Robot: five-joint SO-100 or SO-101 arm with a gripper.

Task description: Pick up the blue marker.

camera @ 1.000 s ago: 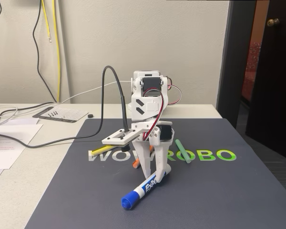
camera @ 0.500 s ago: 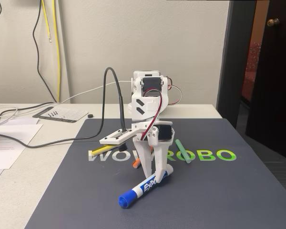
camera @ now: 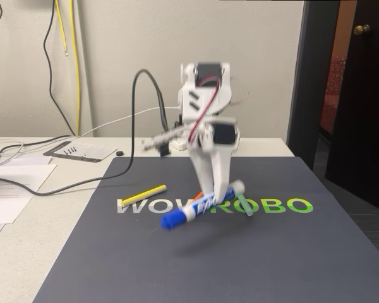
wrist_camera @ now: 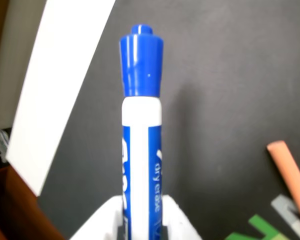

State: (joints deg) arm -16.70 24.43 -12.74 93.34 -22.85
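The blue marker (camera: 192, 211), a thick white barrel with a blue label and blue cap, hangs tilted above the dark mat (camera: 290, 259) in the fixed view, cap end low to the left. My white gripper (camera: 216, 193) is shut on its barrel near the back end. The arm is blurred from motion. A faint shadow lies on the mat below the marker. In the wrist view the blue marker (wrist_camera: 141, 150) runs straight up the middle, cap at the top, with its lower barrel held in the gripper (wrist_camera: 140, 225).
On the mat's lettering a yellow stick (camera: 144, 194) lies left of the marker and a green stick (camera: 242, 201) right of it. An orange stick (wrist_camera: 290, 175) lies at the right in the wrist view. Papers (camera: 12, 183) and cables (camera: 63, 183) lie left of the mat.
The arm has risen and swung back. The blue marker, which rested on the mat in the gripper's fingers, is now lifted clear of it.
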